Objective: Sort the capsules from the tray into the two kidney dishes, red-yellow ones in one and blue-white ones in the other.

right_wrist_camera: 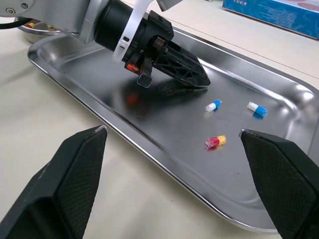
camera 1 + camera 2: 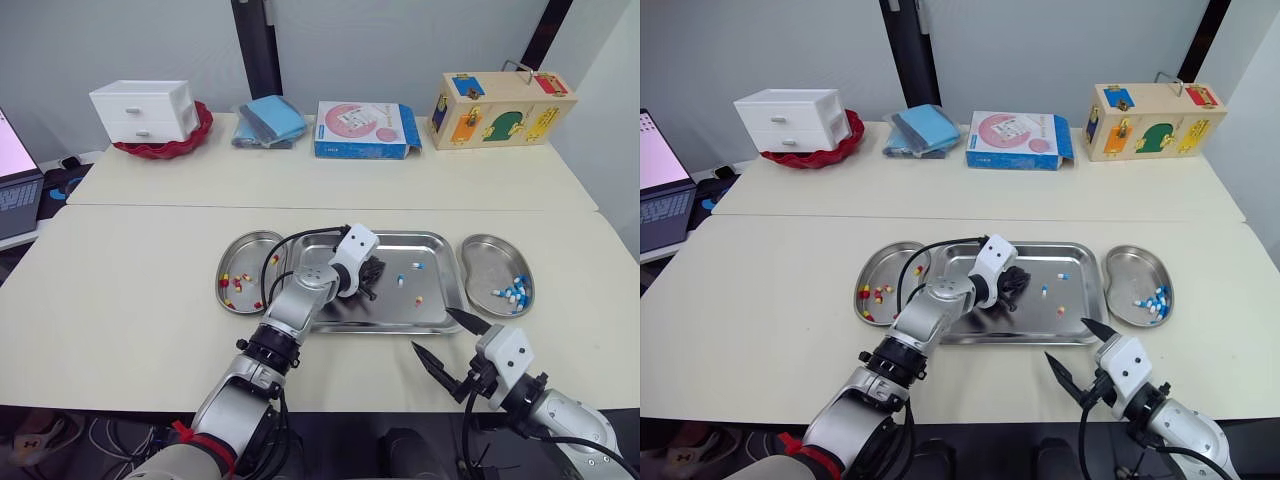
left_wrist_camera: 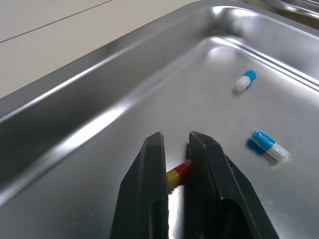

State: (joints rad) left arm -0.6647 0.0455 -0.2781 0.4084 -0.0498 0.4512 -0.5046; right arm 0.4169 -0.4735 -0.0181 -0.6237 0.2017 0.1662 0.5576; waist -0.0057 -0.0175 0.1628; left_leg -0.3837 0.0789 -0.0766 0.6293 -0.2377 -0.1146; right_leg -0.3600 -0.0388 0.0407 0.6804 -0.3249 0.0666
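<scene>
My left gripper (image 2: 372, 280) reaches into the steel tray (image 2: 440, 241), its fingers low over the tray floor. In the left wrist view the two fingers (image 3: 149, 169) are shut on a red-yellow capsule (image 3: 179, 173). Two blue-white capsules (image 3: 245, 80) and another red-yellow capsule (image 1: 216, 141) lie loose in the tray beyond it. The left kidney dish (image 2: 245, 250) holds several red-yellow capsules (image 2: 238, 288). The right kidney dish (image 2: 490, 255) holds several blue-white capsules (image 2: 512, 291). My right gripper (image 2: 430, 329) is open above the table in front of the tray's right corner, holding nothing.
On the back table stand a white drawer box (image 2: 145, 110) in a red bowl, folded blue cloths (image 2: 270, 122), a blue and pink carton (image 2: 365, 130) and a wooden toy box (image 2: 503, 108). A laptop (image 2: 15, 180) sits at the far left.
</scene>
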